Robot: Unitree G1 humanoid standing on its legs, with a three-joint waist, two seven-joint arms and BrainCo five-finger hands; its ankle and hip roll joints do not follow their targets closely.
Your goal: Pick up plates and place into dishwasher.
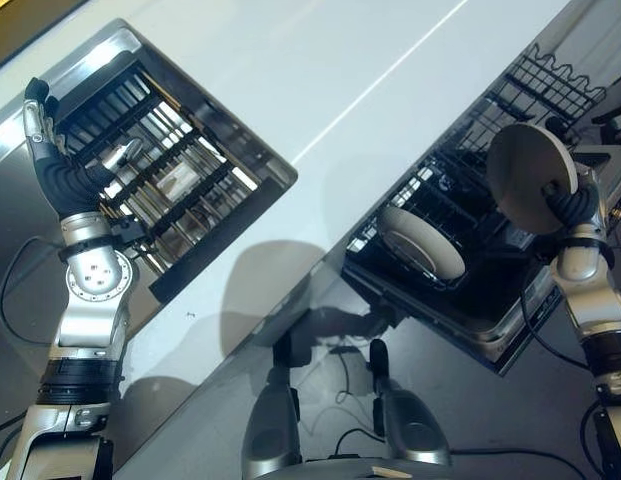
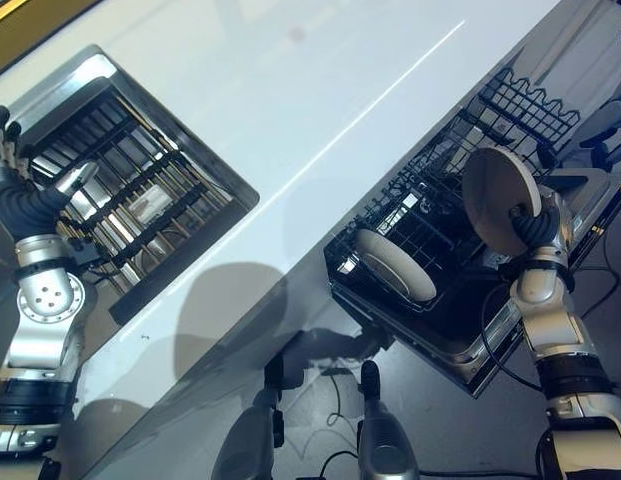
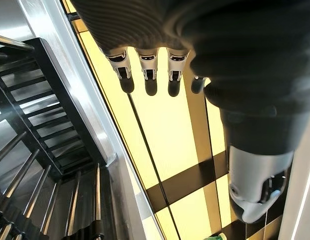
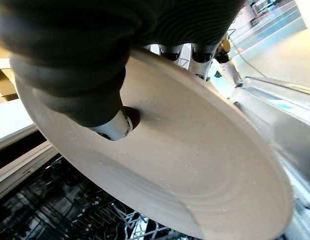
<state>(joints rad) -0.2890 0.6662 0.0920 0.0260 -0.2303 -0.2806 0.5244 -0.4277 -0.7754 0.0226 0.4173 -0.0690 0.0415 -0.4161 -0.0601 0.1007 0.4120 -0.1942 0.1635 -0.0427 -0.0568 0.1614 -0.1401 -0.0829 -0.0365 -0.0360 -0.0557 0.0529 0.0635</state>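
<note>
The right robot hand (image 2: 535, 225) pinches a beige plate (image 2: 500, 200) on edge above the dishwasher rack (image 2: 430, 190), where tilting it to match the plate already slotted (image 2: 394, 264) would seat it cleanly, while the left robot hand (image 1: 50, 140), fingers straight, hovers over the sink rack (image 1: 160, 170).

Right hand (image 4: 95, 65) fingers behind held plate (image 4: 194, 165) (rim cut off by frame edge)

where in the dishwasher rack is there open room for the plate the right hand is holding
The right hand holds a plate over the lower rack. One plate already stands on edge near the rack's front corner, so that end is taken. The tines between that plate and the held one look bare, as does the far end of the rack.
</note>
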